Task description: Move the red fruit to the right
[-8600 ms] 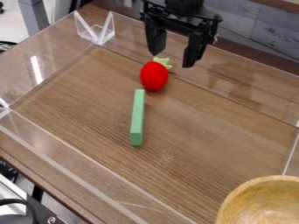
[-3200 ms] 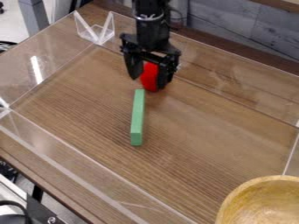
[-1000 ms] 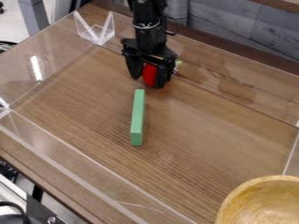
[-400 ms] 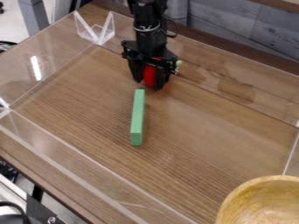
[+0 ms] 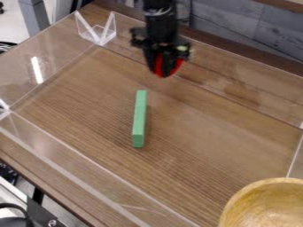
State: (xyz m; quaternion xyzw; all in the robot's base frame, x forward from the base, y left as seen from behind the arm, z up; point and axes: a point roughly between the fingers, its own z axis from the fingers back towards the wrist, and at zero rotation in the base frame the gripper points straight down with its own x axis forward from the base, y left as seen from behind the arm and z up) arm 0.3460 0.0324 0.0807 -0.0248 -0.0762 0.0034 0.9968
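The red fruit (image 5: 166,66) is a small red toy, held between the black fingers of my gripper (image 5: 167,69), which points straight down and is shut on it. Fruit and gripper hang a little above the wooden table (image 5: 213,133), toward the back and just right of the middle. Most of the fruit is hidden by the fingers; only a red strip shows between them.
A long green stick (image 5: 140,117) lies on the wood in front of the gripper and to its left. Clear acrylic walls (image 5: 48,62) ring the work area. A wooden bowl (image 5: 270,206) sits at the front right corner.
The gripper has closed on the red fruit, lifted it off the table and carried it a short way to the right. The green stick has not moved.
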